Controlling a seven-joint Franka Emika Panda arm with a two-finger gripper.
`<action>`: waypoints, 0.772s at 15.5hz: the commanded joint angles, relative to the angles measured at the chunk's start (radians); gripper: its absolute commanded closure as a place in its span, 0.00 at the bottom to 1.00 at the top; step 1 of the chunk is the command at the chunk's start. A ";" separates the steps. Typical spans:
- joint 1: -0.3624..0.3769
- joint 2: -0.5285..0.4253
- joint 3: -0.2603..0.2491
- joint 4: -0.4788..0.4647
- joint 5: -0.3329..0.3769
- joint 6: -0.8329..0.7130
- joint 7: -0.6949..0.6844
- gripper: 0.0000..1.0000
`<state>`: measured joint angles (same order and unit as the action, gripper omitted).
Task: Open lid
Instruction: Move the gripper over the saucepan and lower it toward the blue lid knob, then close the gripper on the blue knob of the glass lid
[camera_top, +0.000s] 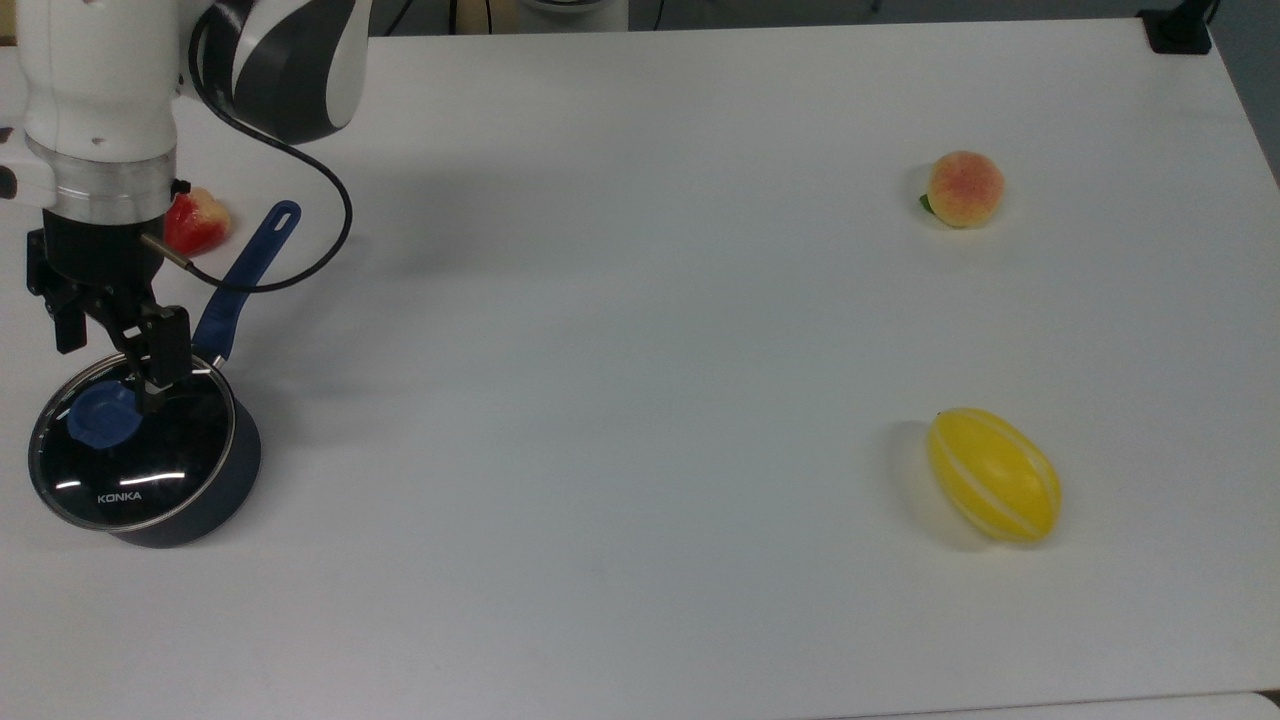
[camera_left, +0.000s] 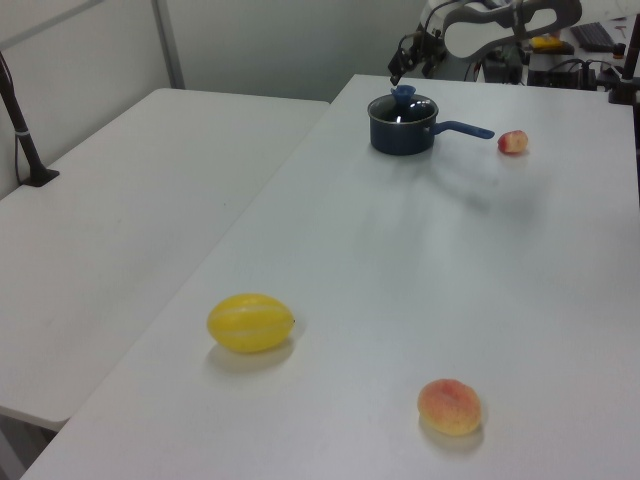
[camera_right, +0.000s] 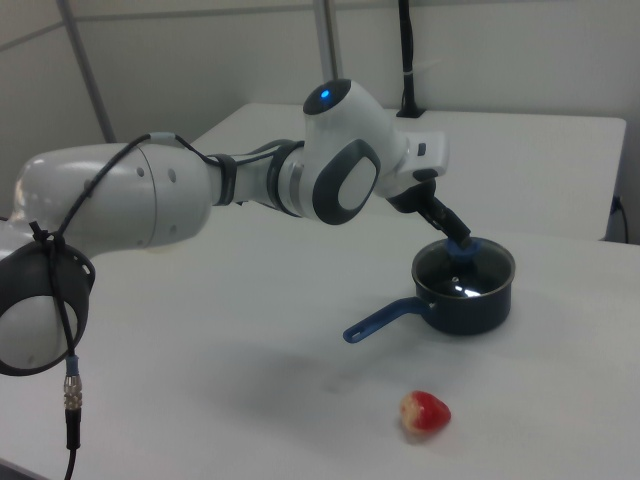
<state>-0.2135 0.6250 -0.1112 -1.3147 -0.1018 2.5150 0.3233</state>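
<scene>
1. Your arm enters the top view at the upper left corner, a white and dark grey link with a black cable looping off it to the wrist.
2. The wrist points down at a slant: a white segment, a silver ring, then the black claw (camera_top: 112, 368) below it.
3. You have the claw's two fingers spread apart, one finger (camera_top: 160, 350) nearer the top view's right, the other at the top view's left.
4. In the right view your arm stretches from the right view's left edge across to the middle, the elbow joint showing a blue light, the claw (camera_right: 452, 236) angled down and to the right view's right.
5. In the left view the claw (camera_left: 402, 68) hangs at the far end of the bench.
</scene>
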 joint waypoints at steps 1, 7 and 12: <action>0.000 0.045 -0.013 0.032 -0.029 0.066 0.037 0.00; -0.004 0.073 -0.019 0.032 -0.133 0.126 0.063 0.00; -0.004 0.090 -0.021 0.034 -0.167 0.131 0.063 0.00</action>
<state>-0.2218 0.6918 -0.1190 -1.3094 -0.2361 2.6241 0.3628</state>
